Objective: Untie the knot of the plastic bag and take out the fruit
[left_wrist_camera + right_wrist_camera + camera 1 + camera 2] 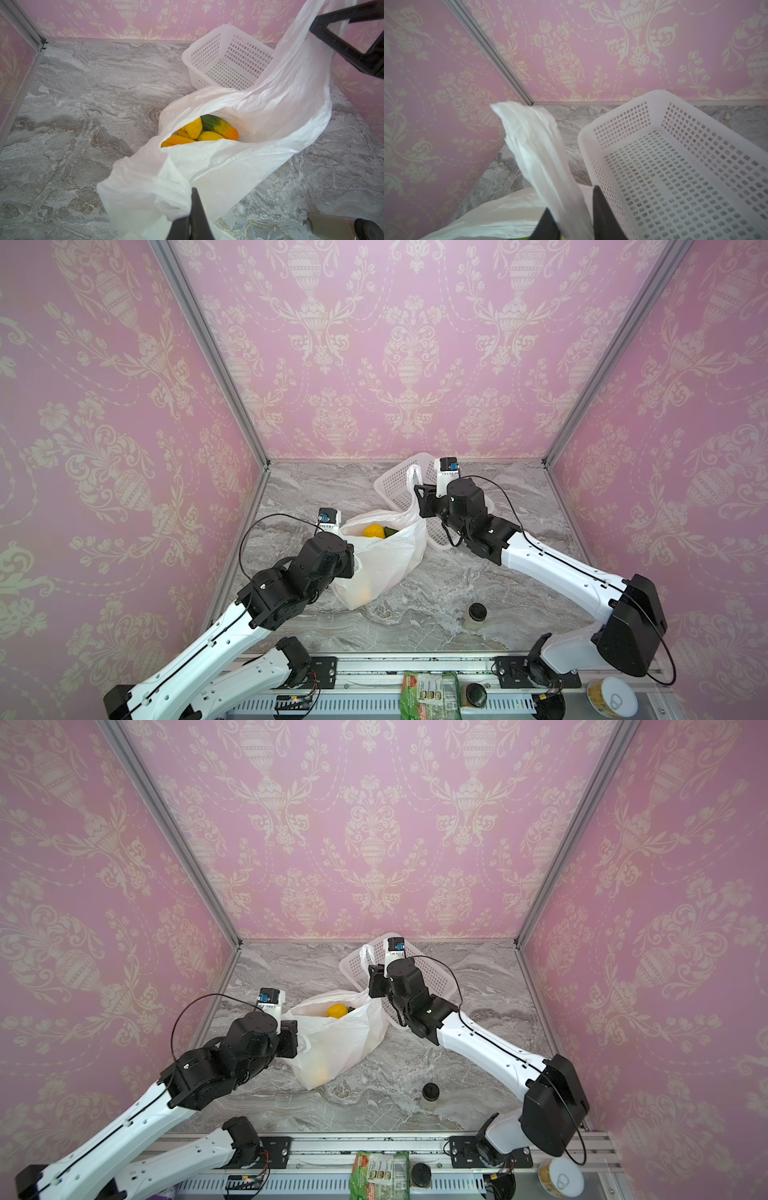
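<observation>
The plastic bag [382, 564] [332, 1048] lies on the marble table with its mouth held wide. The knot is out of view; the two handles are apart. Inside the mouth lies the fruit: a yellow one [191, 128] [374, 531], a green-and-orange one [220, 126] and other yellow-orange pieces. My left gripper [191, 199] [349, 560] is shut on the bag's near handle. My right gripper [571, 199] [419, 497] holds the far handle [533, 141] raised beside the basket, and the strip stands up past its fingers.
A white perforated basket [399, 489] [612, 116] stands behind the bag, under my right arm. A small jar with a black lid [477, 612] stands in front of the bag. A green packet [430, 695] and a tin [613, 697] lie on the front rail.
</observation>
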Available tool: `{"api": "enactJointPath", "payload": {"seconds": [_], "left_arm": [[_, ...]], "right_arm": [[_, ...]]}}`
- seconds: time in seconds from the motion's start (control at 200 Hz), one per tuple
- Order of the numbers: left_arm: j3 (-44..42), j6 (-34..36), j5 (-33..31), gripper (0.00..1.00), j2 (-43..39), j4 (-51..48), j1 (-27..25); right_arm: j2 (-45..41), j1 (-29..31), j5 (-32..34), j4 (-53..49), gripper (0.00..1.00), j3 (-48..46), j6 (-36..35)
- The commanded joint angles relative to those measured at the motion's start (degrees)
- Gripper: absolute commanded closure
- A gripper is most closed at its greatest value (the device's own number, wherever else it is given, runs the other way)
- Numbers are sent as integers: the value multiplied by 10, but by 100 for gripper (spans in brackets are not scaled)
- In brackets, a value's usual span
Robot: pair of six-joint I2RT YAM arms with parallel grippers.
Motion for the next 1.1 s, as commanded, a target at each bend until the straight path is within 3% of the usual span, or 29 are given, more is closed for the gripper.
{"api": "enactJointPath", "payload": {"seconds": [0.0,0.24,0.43,0.59,0.776,0.916,1.096], "left_arm": [[18,31,27,100,7,21,45],[97,53,211,100,90,68,275],[247,50,357,100,214,70,429],[389,64,366,100,287,29,469],[488,65,373,100,292,-11,474],[432,61,377,100,236,-12,474],[162,26,388,100,73,47,473]], "right_arm": [[10,0,10,-21,90,28,-2],[85,0,-41,-32,100,128,23],[187,1,-63,-99,100,316,30],[271,1,-91,-116,100,469,11],[353,2,-124,-166,100,643,-17],[354,8,-126,-157,100,625,-30],[272,20,-90,-26,100,372,-15]]}}
